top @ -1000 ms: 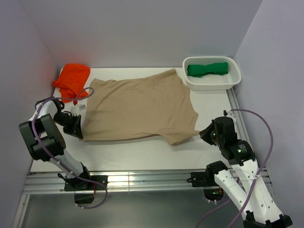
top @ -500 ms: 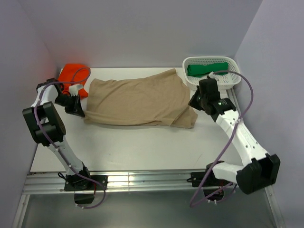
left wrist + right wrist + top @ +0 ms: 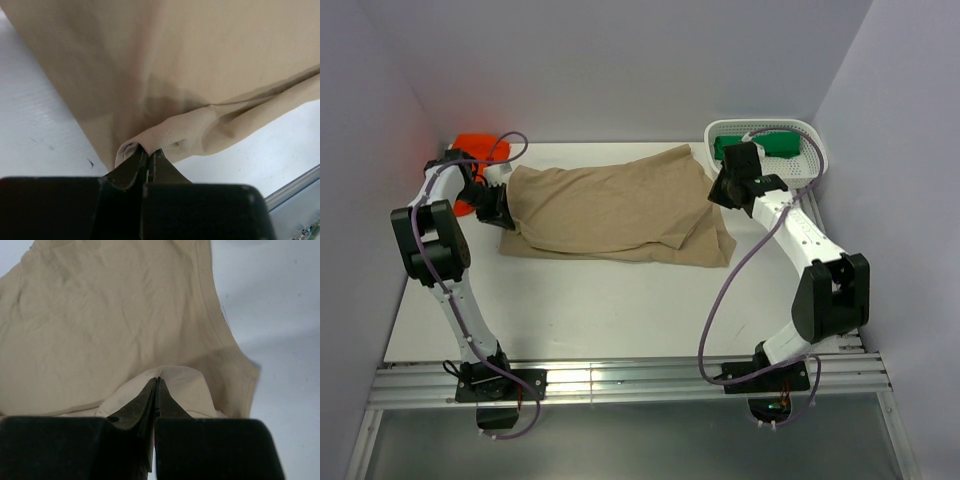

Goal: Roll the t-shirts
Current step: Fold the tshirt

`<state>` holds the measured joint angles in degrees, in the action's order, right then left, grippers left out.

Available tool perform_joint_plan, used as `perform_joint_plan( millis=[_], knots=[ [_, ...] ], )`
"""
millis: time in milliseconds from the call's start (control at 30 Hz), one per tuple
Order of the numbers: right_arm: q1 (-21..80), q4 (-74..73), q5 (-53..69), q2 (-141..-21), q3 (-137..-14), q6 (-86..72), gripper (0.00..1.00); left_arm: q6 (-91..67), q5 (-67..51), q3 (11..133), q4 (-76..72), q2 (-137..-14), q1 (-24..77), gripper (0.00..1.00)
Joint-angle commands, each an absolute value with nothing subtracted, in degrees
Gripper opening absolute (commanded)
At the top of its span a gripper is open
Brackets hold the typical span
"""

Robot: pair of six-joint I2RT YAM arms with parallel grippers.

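White table (image 3: 620, 310), tan t-shirt (image 3: 610, 205), perhaps doubled

Top camera high behind me, looking down on the tan t-shirt (image 3: 610, 205), both wrist cameras close at its ends, cloth shared.

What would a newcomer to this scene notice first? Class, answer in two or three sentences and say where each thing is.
The big tan t-shirt across the middle of the table catches the eye first, partly folded over, with the left gripper and the right gripper each pinching one end of it. Next come the colours: an orange t-shirt bunched in the far left corner, and a green t-shirt lying in the white basket at the far right.
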<state>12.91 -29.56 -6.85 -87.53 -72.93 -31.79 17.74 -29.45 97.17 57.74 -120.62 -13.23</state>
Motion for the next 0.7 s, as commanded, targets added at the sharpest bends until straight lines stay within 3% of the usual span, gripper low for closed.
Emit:
perform_joint_plan(
  millis=[0, 667],
  knots=[
    [11.7, -26.6, -7.9, -89.4, -77.1, -30.1, 0.0, 14.4, -28.5, 101.2, 56.2, -121.6, -12.9, 0.01],
    [8.2, -21.0, -7.4, -95.4, -76.3, -31.1, 0.0, 9.1, -24.3, 102.1, 53.1, -123.8, -12.0, 0.06]
  ],
)
